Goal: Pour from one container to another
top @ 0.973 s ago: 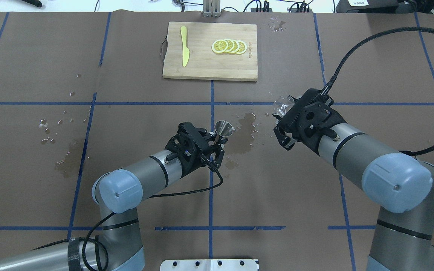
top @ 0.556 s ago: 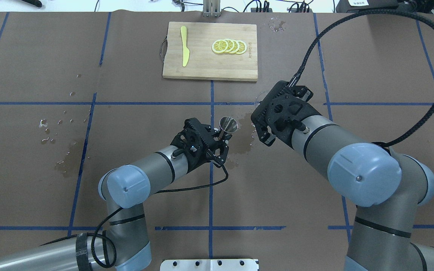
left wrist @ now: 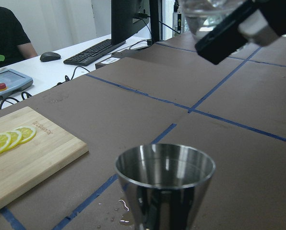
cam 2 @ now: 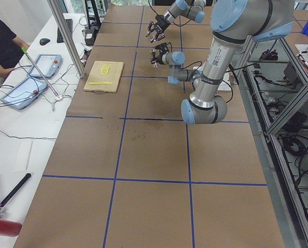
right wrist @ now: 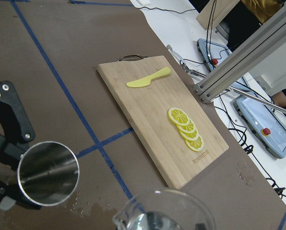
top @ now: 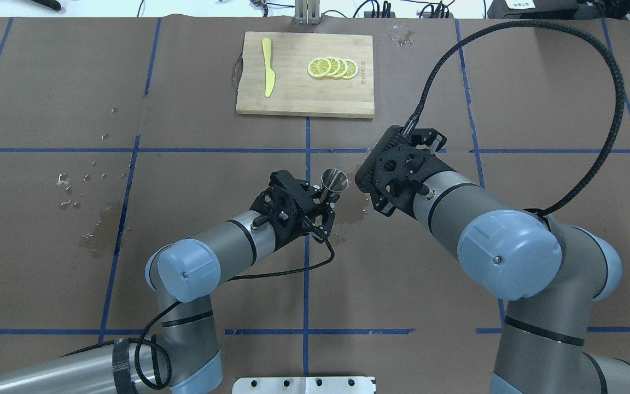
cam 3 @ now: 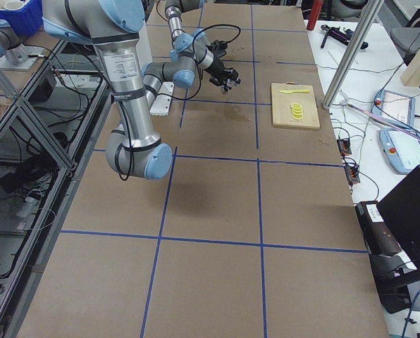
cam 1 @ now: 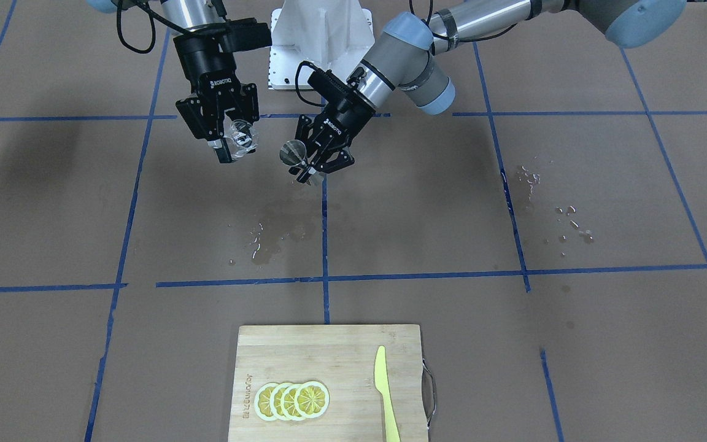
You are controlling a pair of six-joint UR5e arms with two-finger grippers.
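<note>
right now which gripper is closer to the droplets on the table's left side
Left. The left gripper hangs by the centre line, droplets off to its left; the right gripper is even farther right.

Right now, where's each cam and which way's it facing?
Front-facing: across the table, facing the robot; left claw, right claw; cutting board nearest.
Overhead: behind the robot, looking forward-down; left arm, right arm.
Exterior left: left table end, looking along; left arm near.
Exterior right: opposite end; right arm near.
Left wrist: behind steel jigger; right claw overhead.
Right wrist: above glass pitcher; left claw below.
Wrist views share jigger, lemon slices.
</note>
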